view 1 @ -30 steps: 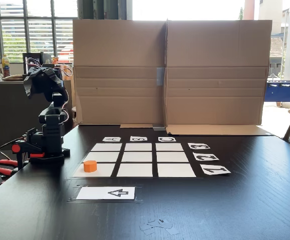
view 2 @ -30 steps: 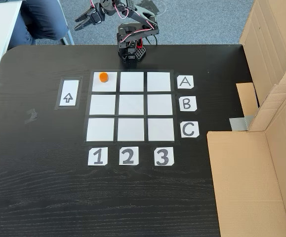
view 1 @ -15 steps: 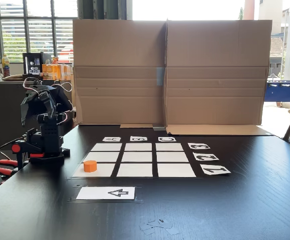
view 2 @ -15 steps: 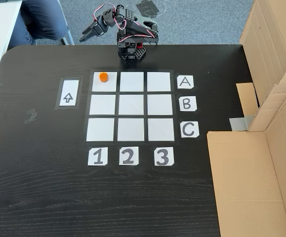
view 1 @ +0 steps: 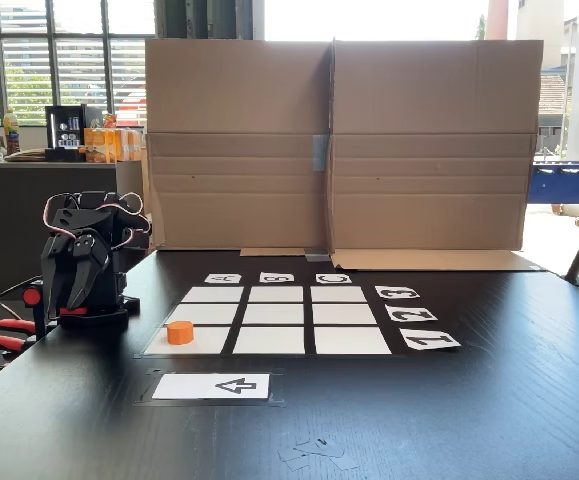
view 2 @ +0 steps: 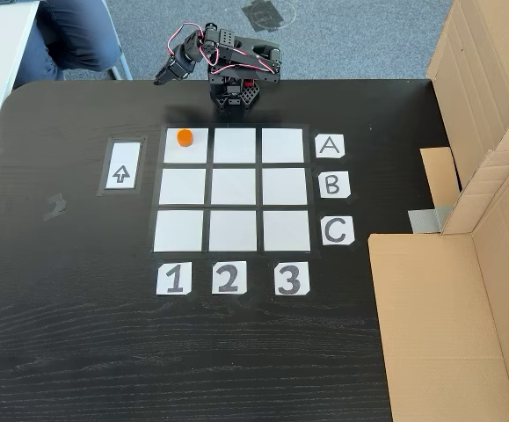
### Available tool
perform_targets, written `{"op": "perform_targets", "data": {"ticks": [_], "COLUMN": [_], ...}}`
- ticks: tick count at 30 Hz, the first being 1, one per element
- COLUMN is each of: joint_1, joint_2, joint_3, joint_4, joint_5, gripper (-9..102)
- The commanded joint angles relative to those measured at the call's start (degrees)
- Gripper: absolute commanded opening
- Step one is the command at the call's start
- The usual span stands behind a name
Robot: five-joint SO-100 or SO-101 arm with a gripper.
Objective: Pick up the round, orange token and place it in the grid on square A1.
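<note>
Token (view 2: 184,137), a short matte orange plastic cylinder with a flat top, sits on square A1 (view 2: 192,151) toward its 11 o'clock corner in the high fixed view, well apart from my tool (view 2: 162,78), which hangs folded by the arm's base; I cannot tell whether its fingers are parted or closed. My worry: the grid (view 2: 233,188) is thin paper on a glossy black bench (view 2: 78,334), so a bump there could nudge the light token off.
</note>
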Motion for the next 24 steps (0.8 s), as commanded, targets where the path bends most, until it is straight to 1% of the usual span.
{"op": "perform_targets", "data": {"ticks": [1, 17, 24], "joint_1": [0.4, 0.9, 1.3], "joint_2": [0.4, 0.5, 0.5], "joint_3": [0.5, 2.4, 2.6], "joint_4": [-0.3, -1.1, -1.5], "joint_5": [-0.4, -0.7, -1.1], "gripper": [3, 2, 0]}}
